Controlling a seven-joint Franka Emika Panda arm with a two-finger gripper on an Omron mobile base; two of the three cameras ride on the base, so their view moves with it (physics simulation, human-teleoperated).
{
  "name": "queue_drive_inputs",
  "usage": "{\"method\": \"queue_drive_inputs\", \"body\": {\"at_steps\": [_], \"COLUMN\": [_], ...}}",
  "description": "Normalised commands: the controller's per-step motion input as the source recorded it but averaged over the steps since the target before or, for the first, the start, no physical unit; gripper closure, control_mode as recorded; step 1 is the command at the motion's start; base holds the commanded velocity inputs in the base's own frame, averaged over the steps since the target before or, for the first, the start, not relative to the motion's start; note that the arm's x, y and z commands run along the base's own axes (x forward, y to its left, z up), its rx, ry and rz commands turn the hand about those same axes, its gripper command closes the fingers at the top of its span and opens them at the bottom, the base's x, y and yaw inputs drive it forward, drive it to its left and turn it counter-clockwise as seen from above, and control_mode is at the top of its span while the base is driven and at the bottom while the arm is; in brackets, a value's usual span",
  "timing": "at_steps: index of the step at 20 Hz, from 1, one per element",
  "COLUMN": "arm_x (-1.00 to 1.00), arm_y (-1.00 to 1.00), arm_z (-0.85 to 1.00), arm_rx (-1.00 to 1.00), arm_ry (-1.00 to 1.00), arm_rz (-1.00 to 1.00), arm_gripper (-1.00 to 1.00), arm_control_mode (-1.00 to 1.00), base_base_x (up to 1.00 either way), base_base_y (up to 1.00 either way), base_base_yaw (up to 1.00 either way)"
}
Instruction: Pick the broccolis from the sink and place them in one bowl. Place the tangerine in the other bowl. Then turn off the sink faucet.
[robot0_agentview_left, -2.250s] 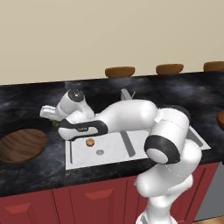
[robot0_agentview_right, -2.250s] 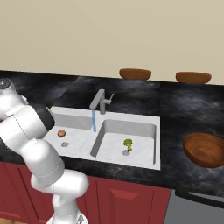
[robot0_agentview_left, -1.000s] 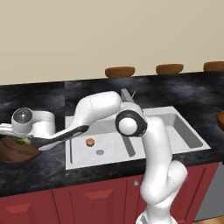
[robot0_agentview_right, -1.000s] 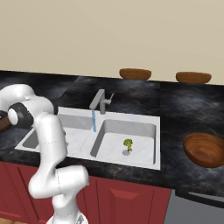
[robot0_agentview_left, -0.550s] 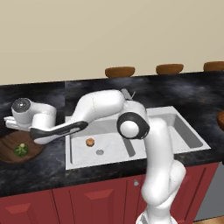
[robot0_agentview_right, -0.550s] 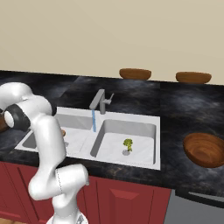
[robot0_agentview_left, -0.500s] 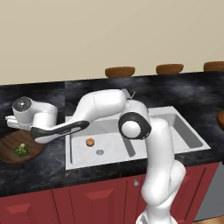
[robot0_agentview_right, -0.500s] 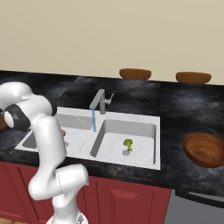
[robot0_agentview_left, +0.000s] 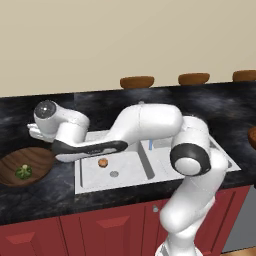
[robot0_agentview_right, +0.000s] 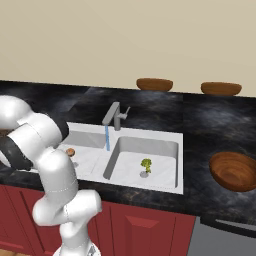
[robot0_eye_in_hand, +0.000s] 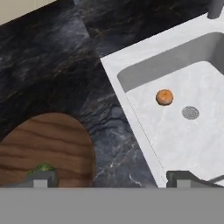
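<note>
One broccoli (robot0_agentview_left: 23, 172) lies in the wide dark-brown wooden bowl (robot0_agentview_left: 37, 158) on the counter left of the sink (robot0_agentview_left: 88, 186); the hand view shows this broccoli (robot0_eye_in_hand: 43, 169) near the bowl's (robot0_eye_in_hand: 48, 140) lower edge. My gripper (robot0_eye_in_hand: 111, 180) hangs above the bowl's right rim, open, with nothing between its fingertips (robot0_eye_in_hand: 42, 179). The second broccoli (robot0_agentview_right: 146, 164) stands in the right basin. In the left basin the tangerine (robot0_agentview_left: 103, 162) (robot0_agentview_right: 70, 151) (robot0_eye_in_hand: 164, 97) rests near the drain (robot0_eye_in_hand: 190, 112). Water runs from the faucet (robot0_agentview_right: 116, 116).
A second wide wooden bowl (robot0_agentview_right: 233, 171) sits on the counter right of the sink. Brown stool backs show behind the counter's far edge. My arm (robot0_agentview_left: 145, 122) spans the sink from right to left, hiding the faucet in the left base view.
The gripper has opened and let the broccoli drop into the left bowl. The hand has since risen and drawn back a little toward the sink.
</note>
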Motion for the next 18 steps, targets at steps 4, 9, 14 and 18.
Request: {"method": "queue_drive_inputs", "body": {"at_steps": [4,9,14,18], "arm_x": [-0.34,-0.35,-0.36,-0.42], "arm_y": [-1.00,-0.91,-0.72,-0.91], "arm_z": [0.79,0.51,0.25,0.05], "arm_rx": [0.08,0.00,-0.05,-0.07], "arm_ry": [0.00,0.00,0.00,0.00], "arm_rz": [-0.09,0.08,0.46,0.57], "arm_gripper": [-1.00,-1.00,-1.00,-1.00], "arm_control_mode": [-1.00,-1.00,-1.00,-1.00], "base_base_x": [0.00,0.00,0.00,0.00], "base_base_y": [0.00,0.00,0.00,0.00], "base_base_yaw": [0.00,0.00,0.00,0.00]}}
